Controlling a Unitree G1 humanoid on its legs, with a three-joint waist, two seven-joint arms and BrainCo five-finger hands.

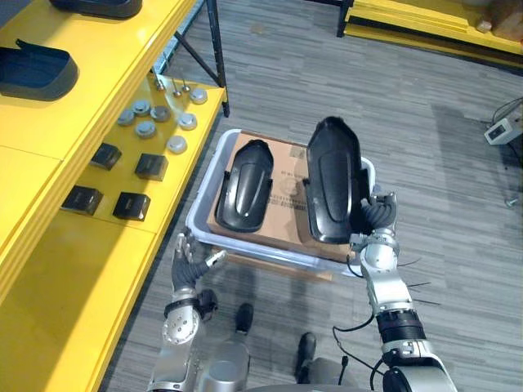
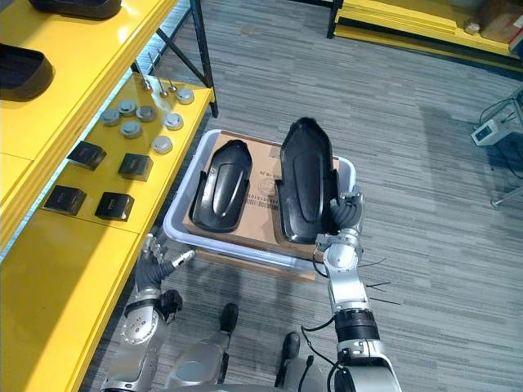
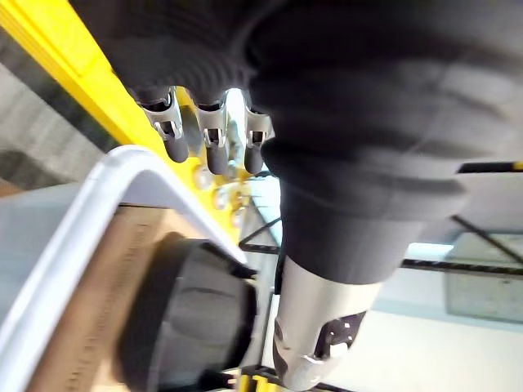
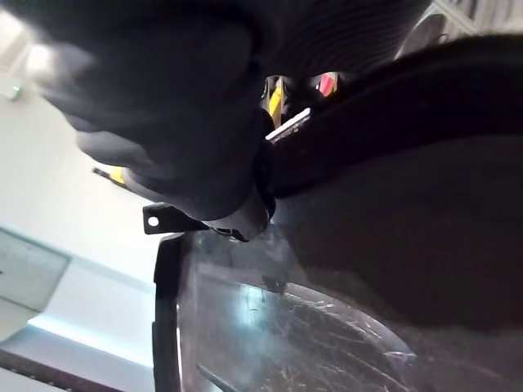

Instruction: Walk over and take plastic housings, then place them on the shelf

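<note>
The right arm is raised from the lower right, and its hand is curled round the edge of a black housing; the left hand is held low, fingers relaxed and spread

You are looking at four black plastic housings in all. Two are sitting in the one white tray, over its single cardboard sheet: one lying flat, plus the raised housing. Two more are resting on the yellow shelf: the nearer shelf housing and the farther shelf housing. Four small black boxes are lying on its lower level, and seven round silver caps are sitting just beyond them.
</note>
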